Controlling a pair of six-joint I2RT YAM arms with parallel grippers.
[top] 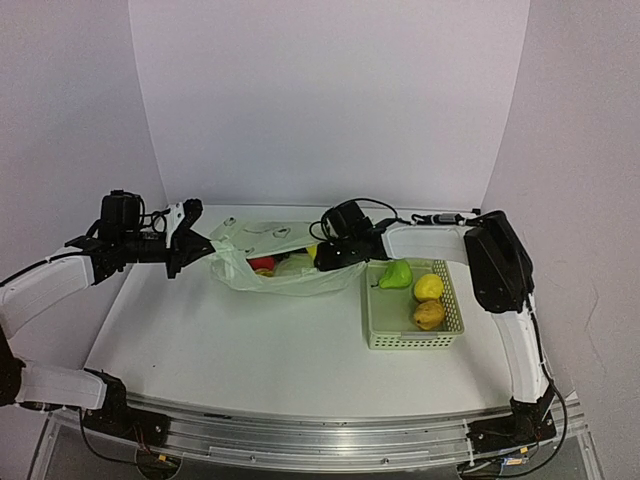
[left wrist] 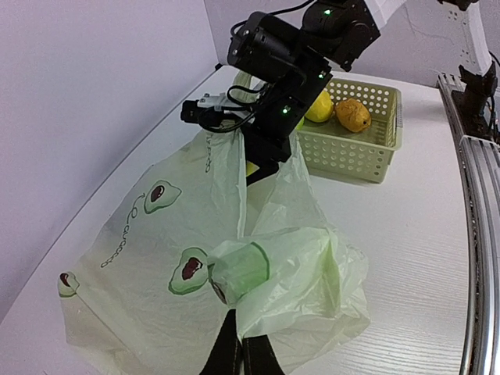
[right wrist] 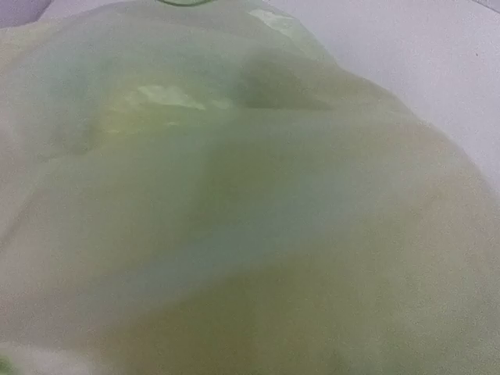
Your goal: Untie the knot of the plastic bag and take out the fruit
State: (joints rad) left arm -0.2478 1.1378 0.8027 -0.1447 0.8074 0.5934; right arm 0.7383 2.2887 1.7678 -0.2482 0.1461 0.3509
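A robotics lab bench: plain white backdrop panels (top: 330, 100) enclose a white table (top: 250, 340) edged by an aluminium rail (top: 320, 425).

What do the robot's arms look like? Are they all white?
Not all white. The left arm and right arm have smooth white rounded shells with chunky black joints. Thin black cables loop near each wrist, and small pale dots show on the black right gripper.

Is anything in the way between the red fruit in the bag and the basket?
Yes. The red fruit lies inside the plastic bag, so the bag's thin film is between it and the basket. The right gripper also pokes in at the bag's basket-side end, right on that path.
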